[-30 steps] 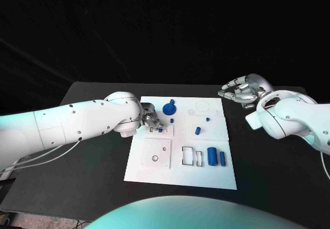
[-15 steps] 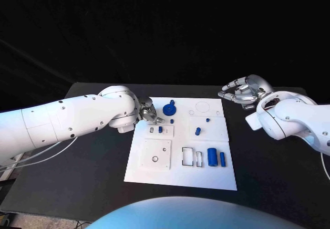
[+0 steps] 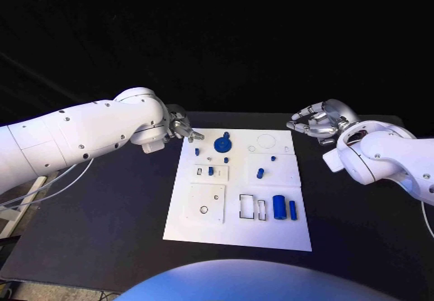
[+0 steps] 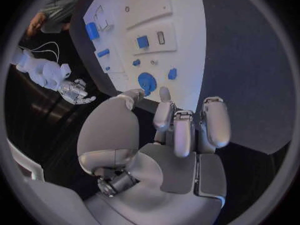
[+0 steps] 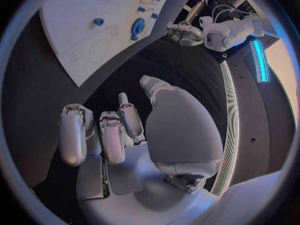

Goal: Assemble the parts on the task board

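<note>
The left hand hangs off the task board's far left corner, at about ten o'clock from the board's middle, over bare black table. Its arm runs in from nine o'clock, bent at the wrist so the fingers point toward the board. In the left wrist view the left hand holds nothing — fingers extended and slightly apart, thumb set off to one side.

The right hand sits at about two o'clock, just off the board's far right corner, palm turned toward the board with fingers loosely curled and spread. In the right wrist view the right hand is empty as well.

On the board, the round blue disc lies flat near the far edge at twelve o'clock. A small blue peg lies right of centre, its long axis tilted slightly off the board's near–far line. At four o'clock two blue cylinders lie side by side, long axes running near to far: the thick cylinder and the thin cylinder. A small blue piece sits in the left-hand plate; whether it stands upright is hard to tell.
</note>
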{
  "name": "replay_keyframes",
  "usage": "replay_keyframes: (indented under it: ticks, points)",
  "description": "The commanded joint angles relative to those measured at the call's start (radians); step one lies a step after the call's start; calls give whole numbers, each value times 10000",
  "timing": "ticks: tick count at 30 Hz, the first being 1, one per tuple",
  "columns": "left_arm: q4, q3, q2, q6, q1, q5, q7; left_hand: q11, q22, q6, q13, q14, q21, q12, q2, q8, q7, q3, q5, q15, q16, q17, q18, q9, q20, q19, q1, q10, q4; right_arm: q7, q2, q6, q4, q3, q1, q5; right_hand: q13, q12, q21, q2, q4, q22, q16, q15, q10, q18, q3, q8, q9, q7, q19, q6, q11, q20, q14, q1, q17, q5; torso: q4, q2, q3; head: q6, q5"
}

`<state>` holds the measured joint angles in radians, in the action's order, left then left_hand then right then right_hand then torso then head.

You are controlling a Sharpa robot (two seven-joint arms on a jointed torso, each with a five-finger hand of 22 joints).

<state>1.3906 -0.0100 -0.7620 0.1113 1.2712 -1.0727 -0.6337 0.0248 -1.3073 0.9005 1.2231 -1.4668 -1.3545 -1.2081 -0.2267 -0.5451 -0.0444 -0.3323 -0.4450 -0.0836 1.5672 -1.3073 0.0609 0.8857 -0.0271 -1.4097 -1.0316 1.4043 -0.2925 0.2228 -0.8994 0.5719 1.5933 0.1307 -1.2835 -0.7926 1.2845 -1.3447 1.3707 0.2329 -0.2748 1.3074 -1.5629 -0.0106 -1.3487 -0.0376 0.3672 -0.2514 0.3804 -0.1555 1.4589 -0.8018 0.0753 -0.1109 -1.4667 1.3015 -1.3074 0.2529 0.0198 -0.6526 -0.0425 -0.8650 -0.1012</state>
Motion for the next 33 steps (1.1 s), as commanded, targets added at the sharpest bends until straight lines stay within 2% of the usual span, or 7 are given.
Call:
replay_keyframes:
  ticks: [1, 6, 17, 27, 30, 32, 33]
  points:
    - [-365, -7, 192, 574, 48, -192, 94, 2, -1104, -42, 17, -1040, 39, 22, 13, 70, 2, 40, 18, 67, 36, -2635, -9, -22, -67, 23, -95, -66, 14, -28, 9, -126, 8, 0, 9, -142, -9, 42, -51, -24, -7, 1778, 52, 75, 53, -116, -23, -33, 13, -7, 5, 57, -16, 10, -956, -110, -2322, -49, 15, -20, 11, -3, -19]
    - [-964, 68, 500, 813, 57, -257, 210, -8, -1091, -51, -50, -1040, 69, 95, 26, 105, -9, 51, -1, 79, 36, -2635, -2, -50, -79, 45, -163, -113, 20, -29, 9, -132, 14, 0, 12, -154, -6, 39, -48, -27, -5, 1780, 48, 75, 50, -115, -23, -34, 13, -7, 7, 58, -17, 10, -959, -108, -2333, -45, 17, -24, 9, -9, -26]
    - [-1947, 393, 1137, 1122, -19, -28, 418, -75, -1109, -178, -64, -1040, 87, 109, 111, 368, -92, 110, 10, 134, 36, -2635, -2, -259, -130, 54, -255, -158, 6, -44, 26, -134, 13, 0, 18, -160, -42, 67, -70, -35, -1, 1772, 60, 76, 79, -120, -23, -37, 15, -6, -3, 60, -17, 10, -951, -102, -2303, -26, 11, -12, 8, -77, -60]
    - [-2299, 492, 1405, 1195, -93, 116, 516, -102, -1116, -205, -75, -1040, 93, 118, 163, 475, -122, 127, 24, 157, 36, -2635, -2, -356, -152, 57, -269, -176, 4, -163, 43, 47, -1, 0, 21, -140, -691, 621, -388, -23, 65, 1646, 150, 77, 627, -193, -24, -49, 23, -7, -168, 90, -19, 11, -894, -23, -2098, 61, 9, 2, 5, -77, -97]
    - [-2333, 498, 1439, 1239, -102, 139, 531, -106, -1118, -198, -73, -1040, 95, 115, 189, 495, -125, 123, 24, 164, 36, -2635, -2, -380, -158, 57, -284, -179, 8, -382, 53, 172, -26, 0, 21, -53, -2477, 2243, -2118, -14, 94, 941, 955, 110, 2005, -552, 24, -191, 111, 30, -1089, 6, -51, 33, -383, 2, -586, 89, 14, 14, 5, -77, -109]
    - [-2341, 500, 1454, 1274, -104, 147, 535, -106, -1118, -198, -73, -1040, 95, 115, 189, 495, -125, 123, 24, 164, 36, -2635, -2, -380, -158, 57, -284, -179, 8, -569, 61, 252, -46, 1, 21, 45, -4383, 4024, -4237, 16, 133, 37, 2089, 110, 3392, -933, 189, -282, 170, 28, -2224, -23, -50, 29, 343, 21, 1091, 115, 13, 12, 5, -77, -104]
    - [-2344, 501, 1460, 1289, -105, 150, 535, -108, -1118, -188, -69, -1040, 98, 110, 207, 506, -125, 117, 24, 167, 36, -2635, -1, -395, -162, 59, -302, -178, 13, -653, 66, 280, -56, 1, 21, 94, -4909, 4581, -5800, 36, 158, -657, 2970, 89, 3693, -1191, 312, -320, 192, 5, -3093, -30, -33, 2, 920, 22, 2242, 121, 12, 10, 4, -77, -104]
